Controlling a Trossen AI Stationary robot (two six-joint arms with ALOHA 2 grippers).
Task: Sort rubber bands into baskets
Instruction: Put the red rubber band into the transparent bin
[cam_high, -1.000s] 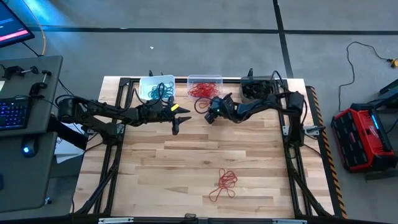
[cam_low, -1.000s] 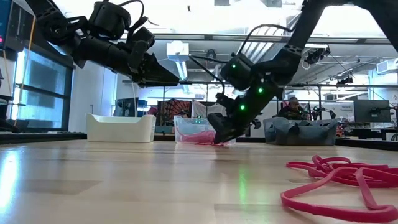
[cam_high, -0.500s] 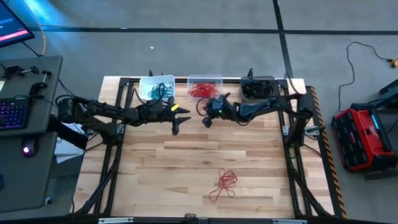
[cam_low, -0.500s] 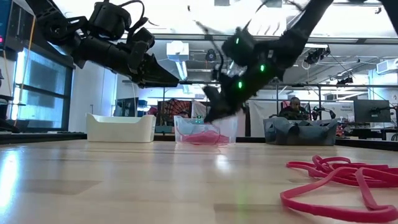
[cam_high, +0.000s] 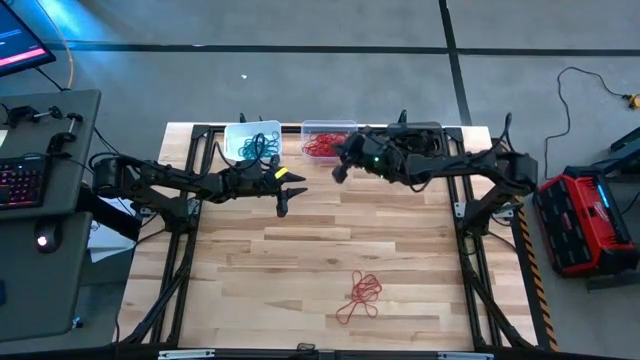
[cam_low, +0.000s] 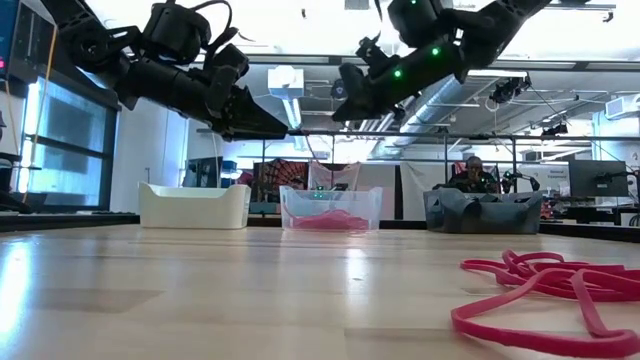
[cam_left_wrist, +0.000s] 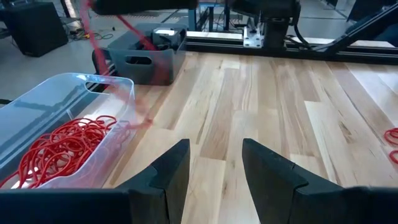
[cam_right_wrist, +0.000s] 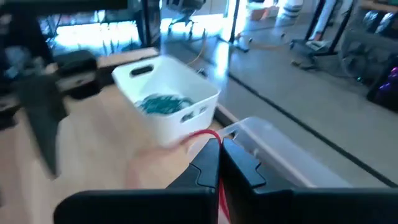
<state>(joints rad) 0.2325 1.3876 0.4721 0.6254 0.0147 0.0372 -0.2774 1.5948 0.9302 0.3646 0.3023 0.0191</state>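
My right gripper (cam_high: 338, 172) hangs high over the table, just in front of the clear basket (cam_high: 328, 140), and is shut on a red rubber band (cam_right_wrist: 202, 135). In the left wrist view the band (cam_left_wrist: 134, 30) shows as a blurred red streak above that basket. The clear basket holds more red rubber bands (cam_left_wrist: 62, 146). The white basket (cam_high: 252, 142) holds teal bands (cam_right_wrist: 163, 102). At the far right stands the dark grey basket (cam_high: 415, 140). My left gripper (cam_high: 283, 200) waits open in front of the white basket, raised off the table. My right gripper pinches the red band (cam_right_wrist: 214, 138) between its two shut fingers. The band runs out on either side of the fingertips and hangs clear of the table. The fingers slant down toward the table's left. Which part of the loop it has cannot be told.
A loose bunch of red bands (cam_high: 362, 293) lies on the wooden table near the front, right of the middle. A person sits in the room far behind the dark grey basket (cam_low: 480, 210). The table's middle is bare wood.
My right gripper has risen from table height in front of the clear basket to well above it and has gone a little toward the far edge. Its arm has swung out to the right. A red band now hangs from its fingers.
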